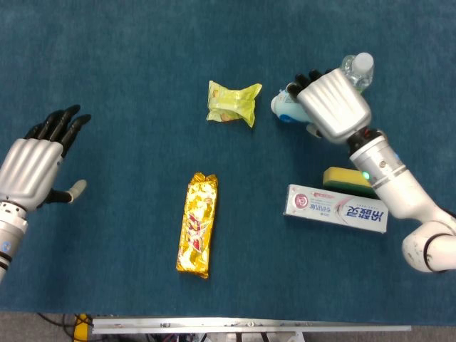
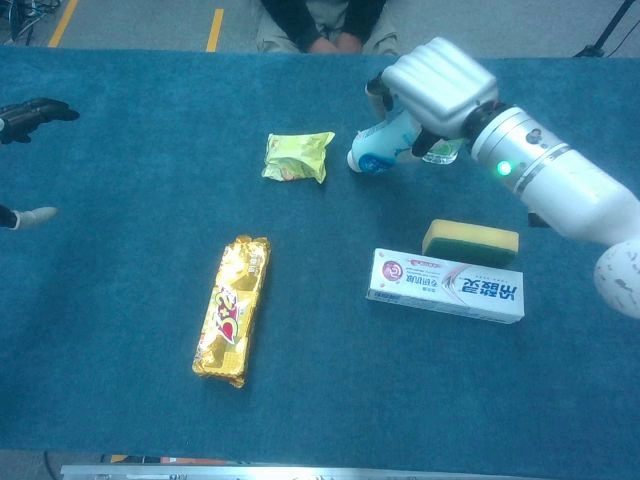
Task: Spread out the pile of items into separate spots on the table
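My right hand (image 1: 330, 107) (image 2: 433, 85) grips a white and blue bottle (image 1: 286, 107) (image 2: 378, 150) and holds it above the table, just right of a green snack packet (image 1: 232, 103) (image 2: 295, 156). Behind the hand stands a clear water bottle (image 1: 357, 69). A yellow sponge (image 1: 355, 179) (image 2: 470, 240) lies against a toothpaste box (image 1: 336, 208) (image 2: 446, 285) at the right. A gold snack bar (image 1: 198, 224) (image 2: 232, 309) lies in the middle front. My left hand (image 1: 33, 164) hovers open at the far left, with only its fingertips (image 2: 28, 110) in the chest view.
The blue table cloth (image 1: 121, 64) covers the whole surface. A person (image 2: 325, 22) sits behind the far edge. A metal rail (image 1: 249, 328) runs along the near edge.
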### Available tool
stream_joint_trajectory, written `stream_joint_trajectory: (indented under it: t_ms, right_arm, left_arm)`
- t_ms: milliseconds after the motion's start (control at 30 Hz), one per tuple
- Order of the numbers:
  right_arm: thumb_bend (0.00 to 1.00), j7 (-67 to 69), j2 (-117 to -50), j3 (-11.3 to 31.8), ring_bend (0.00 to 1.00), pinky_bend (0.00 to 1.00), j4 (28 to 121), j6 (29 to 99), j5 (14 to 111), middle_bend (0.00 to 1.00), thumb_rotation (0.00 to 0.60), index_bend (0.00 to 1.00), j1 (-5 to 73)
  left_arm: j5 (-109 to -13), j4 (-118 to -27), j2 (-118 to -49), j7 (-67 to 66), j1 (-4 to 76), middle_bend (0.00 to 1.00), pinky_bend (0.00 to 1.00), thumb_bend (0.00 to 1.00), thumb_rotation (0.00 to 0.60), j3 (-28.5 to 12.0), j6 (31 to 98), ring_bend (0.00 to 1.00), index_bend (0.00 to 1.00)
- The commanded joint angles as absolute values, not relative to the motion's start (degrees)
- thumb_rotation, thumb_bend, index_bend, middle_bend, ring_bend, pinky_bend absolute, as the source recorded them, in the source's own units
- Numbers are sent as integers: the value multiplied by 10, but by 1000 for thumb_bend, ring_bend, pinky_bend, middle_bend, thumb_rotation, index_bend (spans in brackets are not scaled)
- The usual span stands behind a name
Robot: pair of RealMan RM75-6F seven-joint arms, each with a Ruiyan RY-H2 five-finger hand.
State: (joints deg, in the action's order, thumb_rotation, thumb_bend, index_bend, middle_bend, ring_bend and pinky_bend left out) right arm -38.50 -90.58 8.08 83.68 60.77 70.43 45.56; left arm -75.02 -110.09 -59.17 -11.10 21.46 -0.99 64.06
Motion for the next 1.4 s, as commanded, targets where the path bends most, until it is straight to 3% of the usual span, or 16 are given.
stream_joint_trajectory:
  t_ms: [33, 100, 267, 367, 1033, 1400]
  right_arm:
    - [91, -402, -908, 71, 469, 620, 839, 594, 694, 437, 600, 471, 457]
    - [91, -415, -896, 67, 435, 595, 854, 580, 677, 411, 600, 402, 456]
    - [91, -445, -853, 66, 333, 511, 913, 545, 610, 308, 600, 92, 459]
    - [89, -464, -825, 65, 294, 473, 950, 532, 570, 264, 600, 4, 466]
    - [88, -336, -742, 82, 265, 457, 1068, 500, 565, 249, 600, 0, 476]
    - [85, -286, -687, 72, 265, 457, 1110, 540, 635, 260, 600, 13, 447]
  left_arm:
    - [-751, -1100, -590, -109, 213, 0, 163, 263, 600, -9, 641, 0, 0]
    - [-751, -1100, -587, -108, 212, 0, 163, 263, 600, -8, 642, 0, 0]
    - [-751, -1100, -585, -103, 213, 0, 155, 262, 600, -8, 639, 0, 0]
    - [-754, -1101, -586, -103, 214, 0, 155, 262, 600, -8, 638, 0, 0]
    - [-763, -1115, -572, -116, 211, 0, 155, 263, 600, -4, 646, 0, 0]
    - [-792, -1112, -570, -104, 222, 0, 155, 262, 600, -6, 635, 0, 0]
